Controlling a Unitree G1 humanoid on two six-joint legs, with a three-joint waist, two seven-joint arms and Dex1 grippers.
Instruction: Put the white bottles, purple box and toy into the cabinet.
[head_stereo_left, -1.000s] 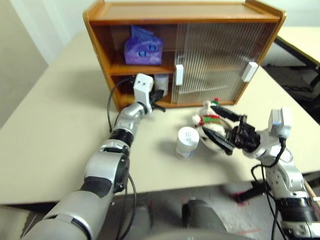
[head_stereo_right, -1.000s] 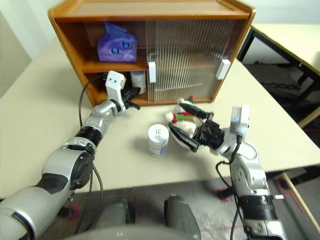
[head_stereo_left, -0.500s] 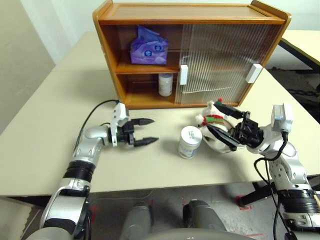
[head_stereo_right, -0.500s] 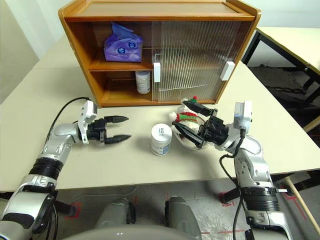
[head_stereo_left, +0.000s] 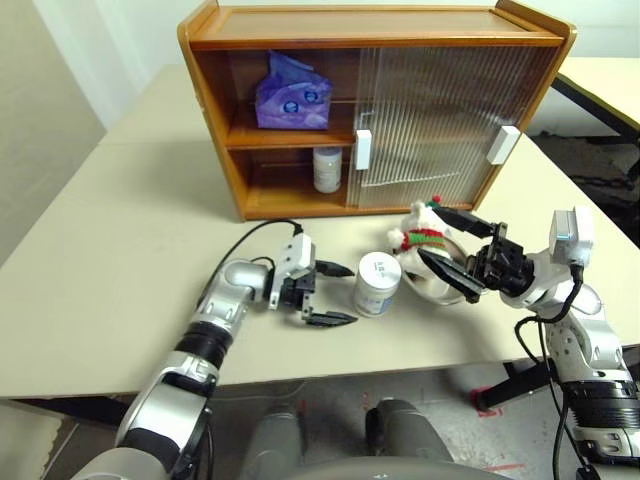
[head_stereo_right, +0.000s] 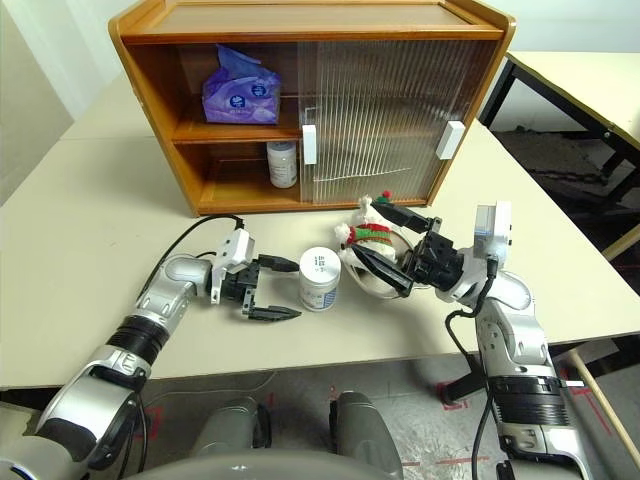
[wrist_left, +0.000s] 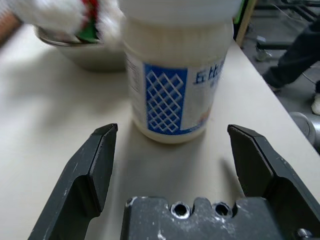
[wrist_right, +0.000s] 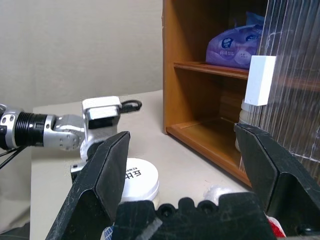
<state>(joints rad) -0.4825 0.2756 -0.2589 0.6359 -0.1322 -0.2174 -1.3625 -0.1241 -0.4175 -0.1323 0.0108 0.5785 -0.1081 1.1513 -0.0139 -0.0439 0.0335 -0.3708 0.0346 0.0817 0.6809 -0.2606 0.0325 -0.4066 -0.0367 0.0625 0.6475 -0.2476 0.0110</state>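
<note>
**Left hand spread beside the jar on the table**

Head view: purple box (head_stereo_left: 291, 95) sat on the cabinet's (head_stereo_left: 372, 40) upper shelf, one white bottle (head_stereo_left: 326, 168) below. Left hand (head_stereo_left: 331, 294) gaped empty beside the second bottle (head_stereo_left: 377, 284). Right hand (head_stereo_left: 455, 249) was released around the toy (head_stereo_left: 417, 236).

Left wrist view: bottle stood beyond open fingers (wrist_left: 95, 165).

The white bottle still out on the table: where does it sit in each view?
Left eye view: white bottle, centre, just ahead of the open left claw.
Right eye view: centre, left of the toy.
Left wrist view: upper middle, beyond the fingertips.
Right wrist view: lid, low left.
Shared landmark: that toy.
</note>
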